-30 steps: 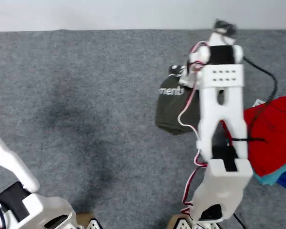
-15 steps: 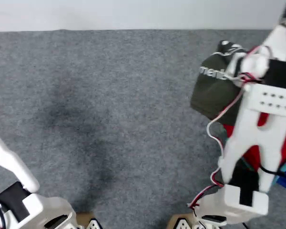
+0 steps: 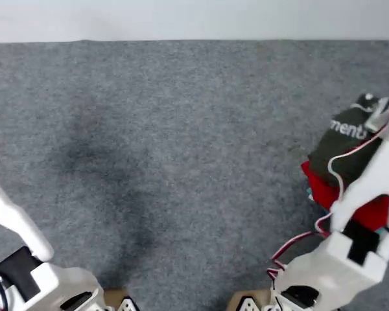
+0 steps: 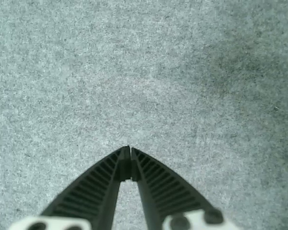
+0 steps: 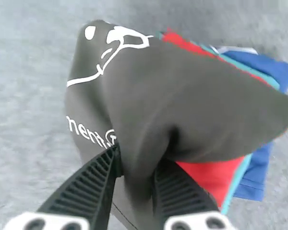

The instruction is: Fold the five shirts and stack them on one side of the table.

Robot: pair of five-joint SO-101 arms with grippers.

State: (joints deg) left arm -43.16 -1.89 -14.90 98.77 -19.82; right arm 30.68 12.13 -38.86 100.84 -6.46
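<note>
A folded dark olive shirt (image 3: 340, 146) with white print hangs at the table's right edge, pinched in my right gripper (image 5: 134, 165), which is shut on its cloth (image 5: 182, 105). Under it lies a stack of folded shirts: a red shirt (image 3: 327, 191) on top, then a teal one (image 5: 240, 179) and a blue one (image 5: 259, 88). The right arm (image 3: 356, 220) covers much of the stack in the high view. My left gripper (image 4: 130, 155) is shut with nothing in it, above bare grey carpet near the table's left front.
Grey carpet (image 3: 168, 129) covers the table from the left edge to the stack. A pale wall strip (image 3: 181, 19) runs along the far edge. The left arm's base (image 3: 32, 278) stands at the front left corner.
My right arm has swung to the right, carrying the dark olive shirt from the table's middle right to above the red-topped stack. The left arm has stayed still.
</note>
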